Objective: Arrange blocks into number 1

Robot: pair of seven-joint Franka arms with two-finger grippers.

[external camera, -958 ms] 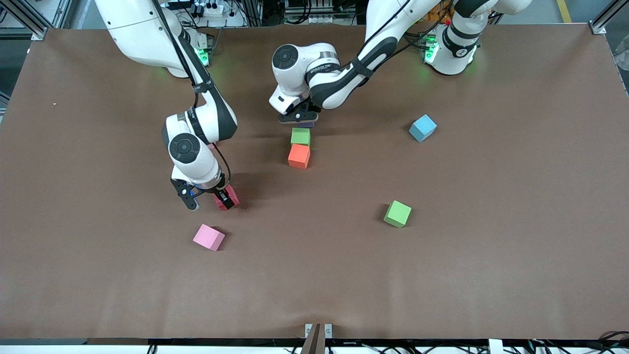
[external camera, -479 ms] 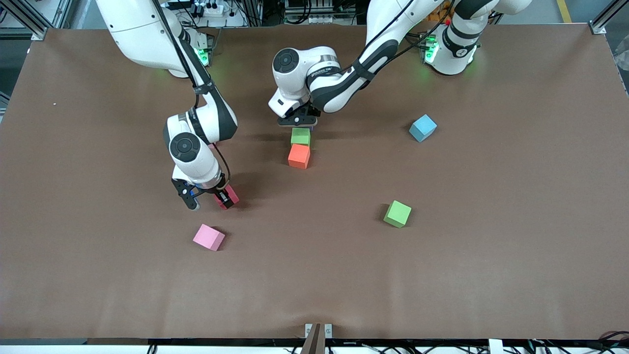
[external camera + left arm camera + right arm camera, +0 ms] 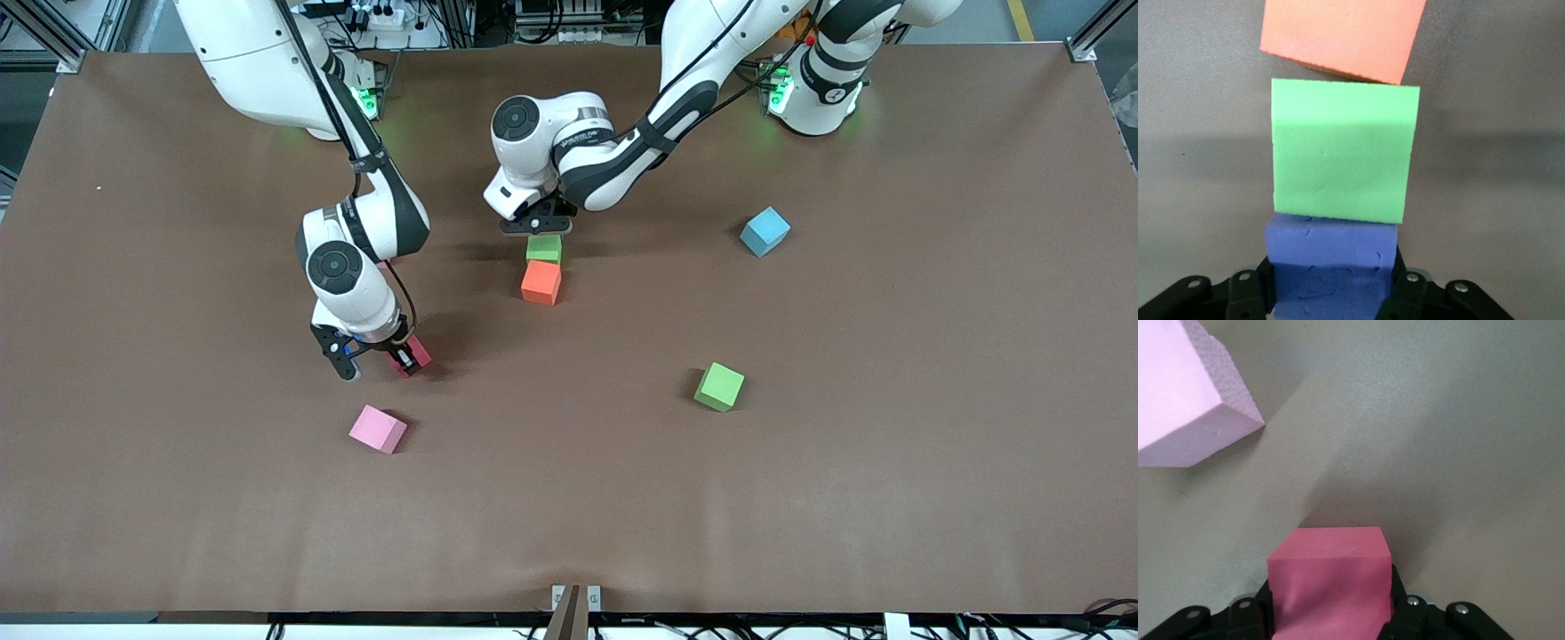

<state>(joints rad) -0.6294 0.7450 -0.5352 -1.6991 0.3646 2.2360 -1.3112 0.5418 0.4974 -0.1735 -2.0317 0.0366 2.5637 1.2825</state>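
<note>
Showing no readable writing anywhere.

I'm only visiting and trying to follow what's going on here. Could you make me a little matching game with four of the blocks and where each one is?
Blocks:
1. red block
2. purple block
3. orange block
4. blue block

Places:
A. held in the left gripper
B. alone, toward the left arm's end of the table
C. held in the right gripper
D. against a green block

Pairs: 1-C, 2-A, 3-D, 4-B

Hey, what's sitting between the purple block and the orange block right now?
A light green block lies between the purple block and the orange block, touching or nearly touching both; the left wrist view shows it best.
</note>
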